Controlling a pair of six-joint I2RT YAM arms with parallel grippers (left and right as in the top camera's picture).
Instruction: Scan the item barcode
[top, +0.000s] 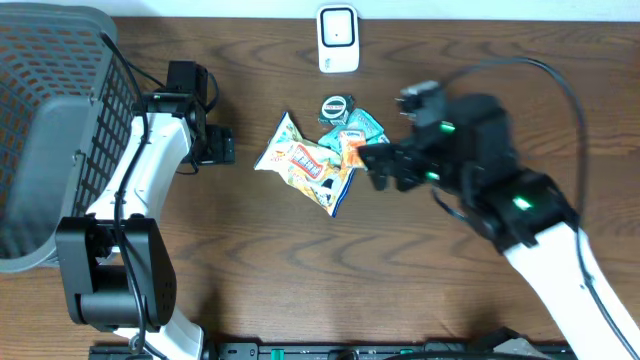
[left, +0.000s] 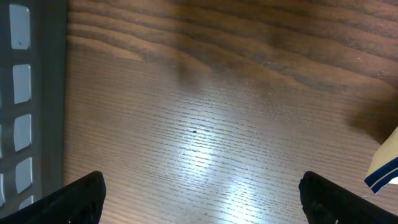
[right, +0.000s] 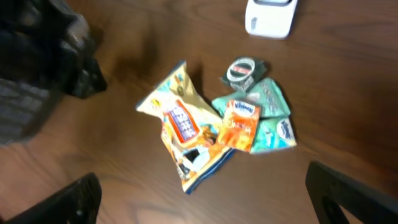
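A pile of items lies mid-table: a yellow snack bag (top: 305, 165) (right: 183, 134), a small orange packet (top: 352, 148) (right: 239, 124), a teal tissue pack (top: 364, 125) (right: 272, 115) and a small dark box with a round label. A white barcode scanner (top: 338, 38) (right: 270, 15) stands at the back edge. My right gripper (top: 385, 168) (right: 211, 199) hovers open just right of the pile, holding nothing. Left of the snack bag, my left gripper (top: 220, 145) (left: 202, 199) is open over bare wood, and a corner of the bag (left: 385, 165) shows at its right.
A large grey mesh basket (top: 50, 130) (left: 25, 93) fills the far left, close beside the left arm. The right arm's cable loops over the back right of the table. Bare wood lies in front of the pile.
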